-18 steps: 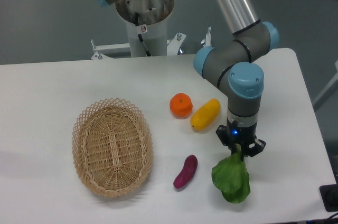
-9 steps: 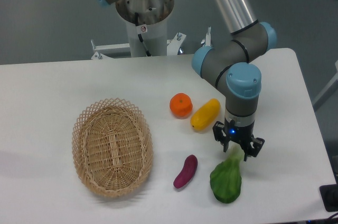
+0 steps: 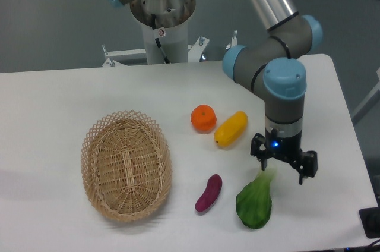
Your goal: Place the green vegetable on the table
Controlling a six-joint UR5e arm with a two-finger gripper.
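**A:** Your white table (image 3: 71,94) carries everything here. The wicker basket (image 3: 126,166) sits toward its left front; the arm reaches down over the right front. Where does your green vegetable lie?

**B:** The green vegetable (image 3: 254,202) lies flat on the table near the right front edge, leaves toward you, pale stalk end pointing back at the claw (image 3: 284,166). The claw stands spread wide, fingers on either side of the stalk tip and, as far as you can see, not gripping it.

**A:** How would you expect it to handle?

**B:** Likely light, a hollow or soft toy. The broad leaf end looks floppy and may bend or sag if you pinch it. The stalk end is narrower and probably stiffer, so take hold there, across the stalk. Its smooth skin could slip in a loose pinch.

**A:** And its neighbours?

**B:** The yellow fruit (image 3: 230,128) and orange (image 3: 203,118) rest mid-table, well apart from it. The small purple eggplant (image 3: 208,192) lies just beside its left, not touching.
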